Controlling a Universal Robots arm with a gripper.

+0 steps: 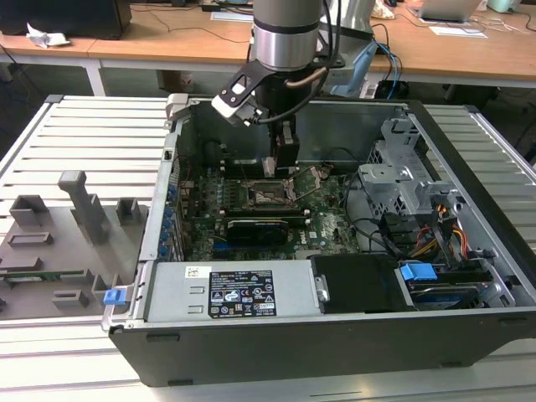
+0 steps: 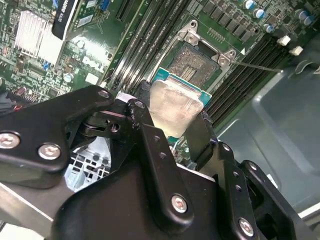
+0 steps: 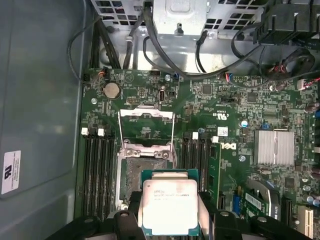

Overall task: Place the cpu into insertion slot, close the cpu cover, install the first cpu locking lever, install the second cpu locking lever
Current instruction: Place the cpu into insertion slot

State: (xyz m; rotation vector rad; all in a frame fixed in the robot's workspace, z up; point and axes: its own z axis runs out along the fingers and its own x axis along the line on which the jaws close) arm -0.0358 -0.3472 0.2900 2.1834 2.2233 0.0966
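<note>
While holding the cpu (image 3: 170, 206) by its edges in the jaws, hovered near the insertion slot (image 3: 144, 172); judged to need level, square alignment.

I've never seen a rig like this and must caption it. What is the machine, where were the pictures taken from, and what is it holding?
It is a robot arm reaching into an open computer case that lies on a slatted table. The exterior view is from a camera off the arm; both wrist views come from cameras riding on it. Its hand is shut on the cpu, a small silver chip, held over the green board near the insertion slot. The slot is empty and the cpu cover is swung open.
</note>
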